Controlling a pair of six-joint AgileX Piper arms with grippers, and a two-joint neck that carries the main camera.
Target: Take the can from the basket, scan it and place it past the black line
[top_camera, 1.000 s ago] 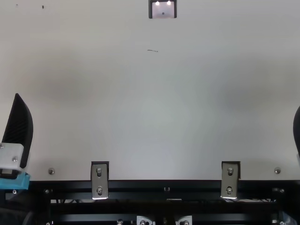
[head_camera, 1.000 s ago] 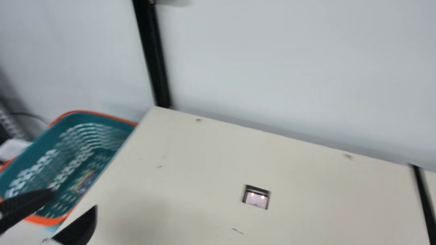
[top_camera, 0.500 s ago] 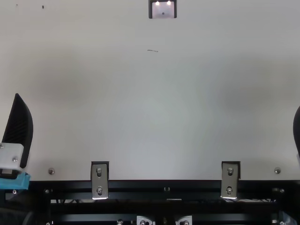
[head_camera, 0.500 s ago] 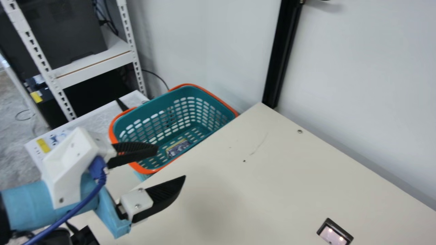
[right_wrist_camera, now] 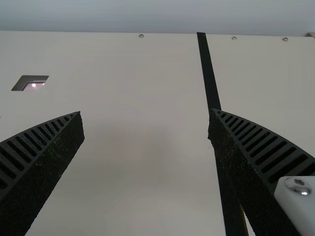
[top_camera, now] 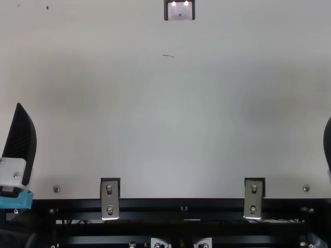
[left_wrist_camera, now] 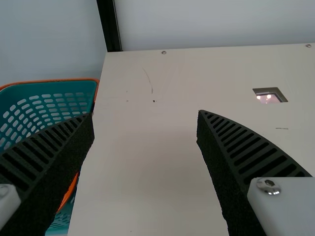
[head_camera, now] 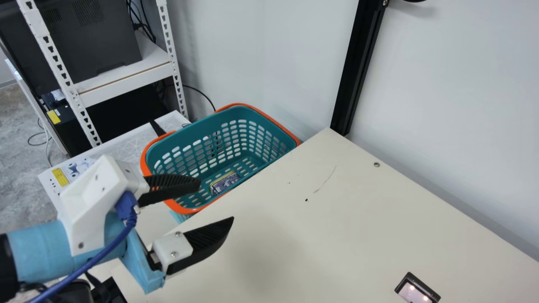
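My left gripper (left_wrist_camera: 145, 114) and right gripper (right_wrist_camera: 145, 112) gape wide; the can (head_camera: 225, 183) lies in the basket (head_camera: 191, 136): lift, scan, placement all remain!

cream table (head_camera: 294, 244) with scanner (top_camera: 180, 11), black line (right_wrist_camera: 209, 73)

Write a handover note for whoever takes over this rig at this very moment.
Left hand: open, holding nothing, near the basket.
Right hand: open and empty, on the side of the black line.
Job's things: the can lies on the basket floor; what looks like the scanner window is set in the table.
Done: no step yet; the can is not yet picked up.
Left: take it out, scan it, place it past the line.
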